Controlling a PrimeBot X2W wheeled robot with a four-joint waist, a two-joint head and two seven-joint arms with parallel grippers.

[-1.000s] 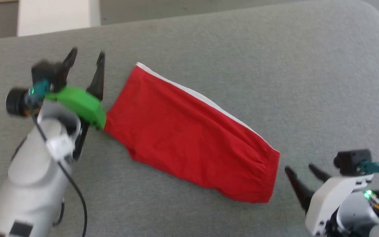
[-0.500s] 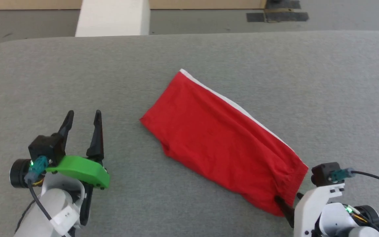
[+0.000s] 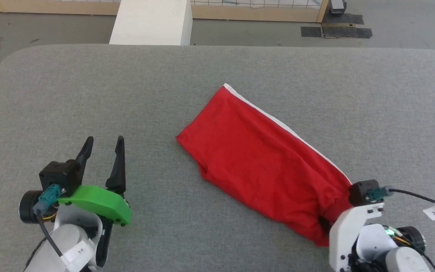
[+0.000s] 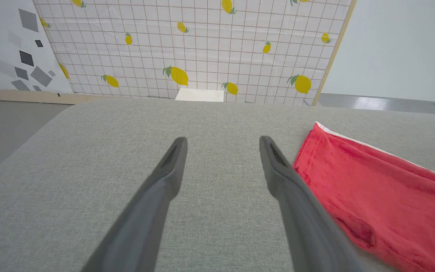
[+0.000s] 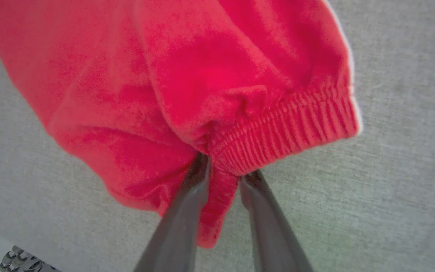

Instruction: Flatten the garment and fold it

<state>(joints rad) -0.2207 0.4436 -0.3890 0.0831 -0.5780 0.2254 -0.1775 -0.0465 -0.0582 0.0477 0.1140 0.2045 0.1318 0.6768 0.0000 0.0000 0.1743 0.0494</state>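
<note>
Red garment [image 3: 263, 166] is slanting toward the table's [image 3: 89, 94] near right corner; right hand [image 5: 227, 170] is clenching that end; left hand [image 3: 105, 140] is gaping, released; white block [image 3: 151, 20] is standing beyond the far edge.

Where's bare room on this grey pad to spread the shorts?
Free: between the left gripper and the red shorts, and beyond their white stripe to the pad's far edge. Crowded: near right, where the right gripper pinches the waistband.
</note>
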